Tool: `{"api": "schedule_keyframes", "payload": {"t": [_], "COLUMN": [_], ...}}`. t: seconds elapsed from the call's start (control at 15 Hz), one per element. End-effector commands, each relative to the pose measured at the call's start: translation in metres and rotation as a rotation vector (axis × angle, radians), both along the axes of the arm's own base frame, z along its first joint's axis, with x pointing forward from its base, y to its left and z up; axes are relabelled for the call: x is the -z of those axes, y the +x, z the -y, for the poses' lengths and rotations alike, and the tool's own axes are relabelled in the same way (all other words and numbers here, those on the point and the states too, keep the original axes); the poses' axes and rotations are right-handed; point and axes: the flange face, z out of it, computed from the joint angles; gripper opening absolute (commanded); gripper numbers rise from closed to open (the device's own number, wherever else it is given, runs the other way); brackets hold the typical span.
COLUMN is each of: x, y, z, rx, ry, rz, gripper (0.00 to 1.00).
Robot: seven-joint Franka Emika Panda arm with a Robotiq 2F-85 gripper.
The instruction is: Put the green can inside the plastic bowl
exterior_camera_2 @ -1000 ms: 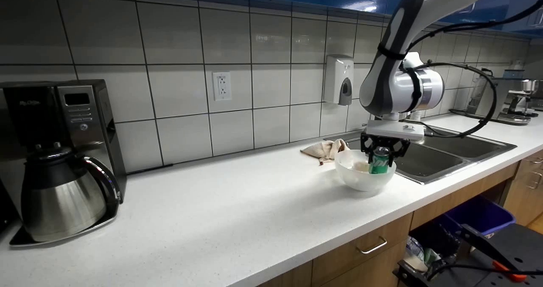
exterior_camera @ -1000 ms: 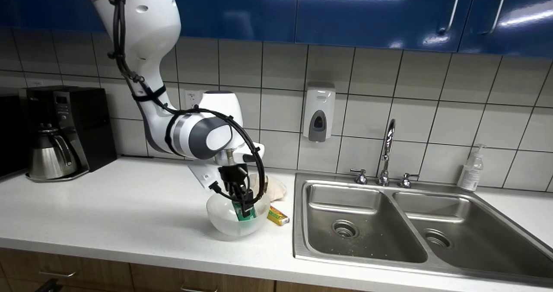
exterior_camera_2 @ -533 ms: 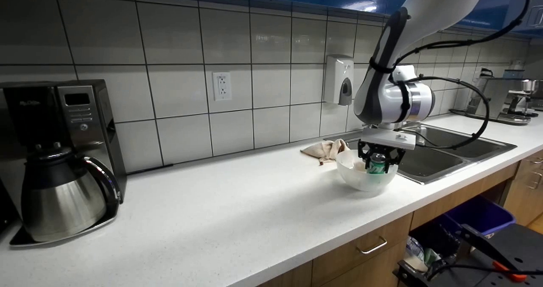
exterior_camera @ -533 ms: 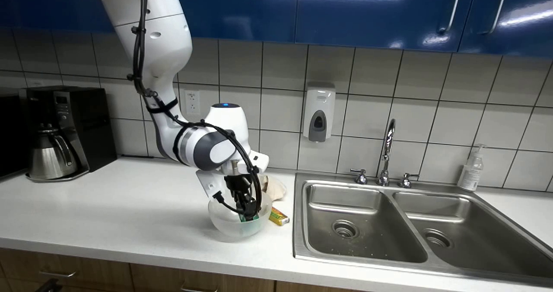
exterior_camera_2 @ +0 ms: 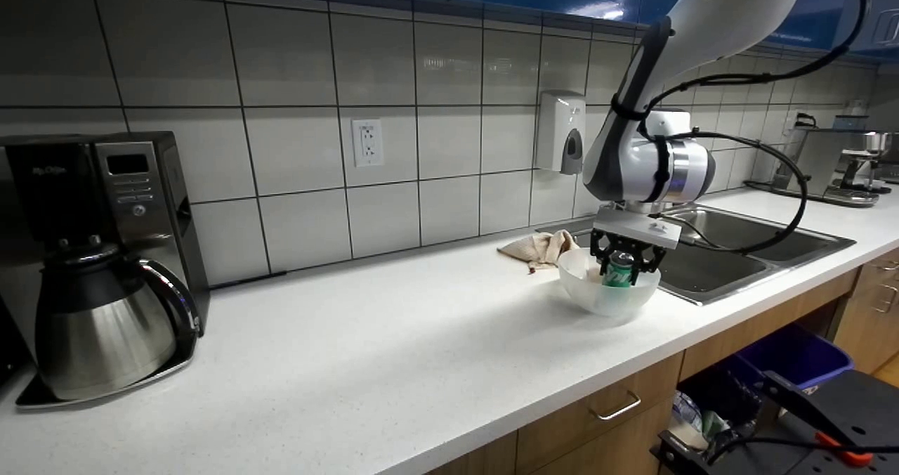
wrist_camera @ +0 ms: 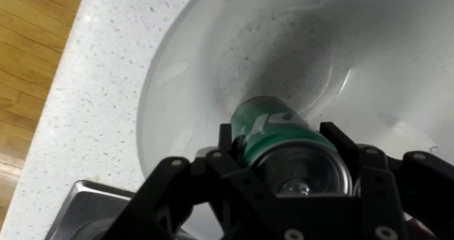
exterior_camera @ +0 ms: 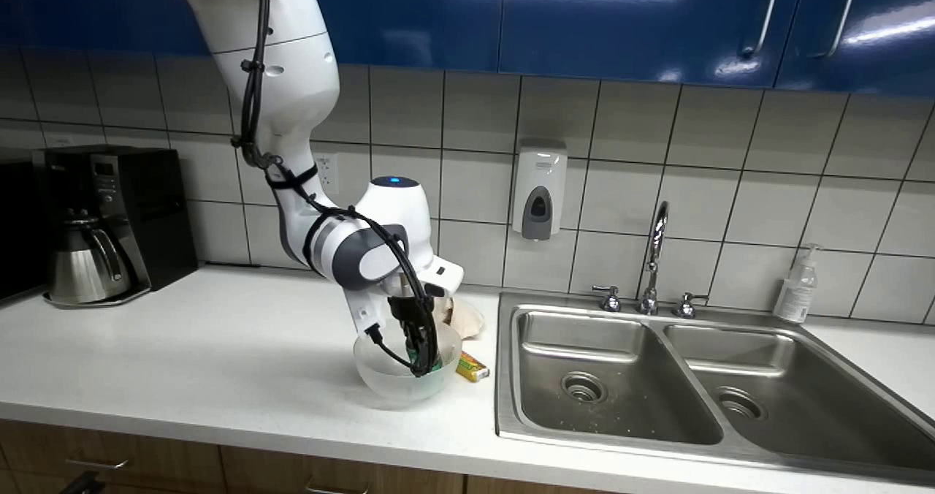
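The green can (exterior_camera_2: 618,272) is inside the rim of the translucent plastic bowl (exterior_camera_2: 604,303), which stands on the counter. My gripper (exterior_camera: 422,367) reaches down into the bowl, which also shows in that exterior view (exterior_camera: 394,389). In the wrist view the can (wrist_camera: 275,126) is tilted, silvery top toward the camera, with the gripper fingers (wrist_camera: 275,129) against both its sides. The can's lower end is low in the bowl (wrist_camera: 166,101). I cannot tell whether it touches the bowl's bottom. The arm hides most of the can in an exterior view.
A small yellow packet (exterior_camera: 471,367) lies right beside the bowl, with a beige cloth (exterior_camera_2: 537,249) behind. The steel double sink (exterior_camera: 508,406) is close by. A coffee maker (exterior_camera_2: 140,194) stands farther along the counter. A soap dispenser (exterior_camera: 539,194) hangs on the wall.
The gripper and can have moved down into the bowl, and the gripper has tilted. The bowl has shifted slightly. The fingers stay around the can.
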Motion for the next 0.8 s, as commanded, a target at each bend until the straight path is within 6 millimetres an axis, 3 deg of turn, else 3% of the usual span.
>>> {"api": "schedule_keyframes", "payload": {"t": [0.0, 0.13, 0.73], "x": [0.005, 0.005, -0.007], "y": [0.002, 0.001, 0.005], "z": [0.009, 0.011, 0.010], "rx": [0.009, 0.014, 0.008], "ry": [0.012, 0.012, -0.001], "rz": [0.019, 0.018, 0.027], "gripper": [0.89, 0.99, 1.00]}}
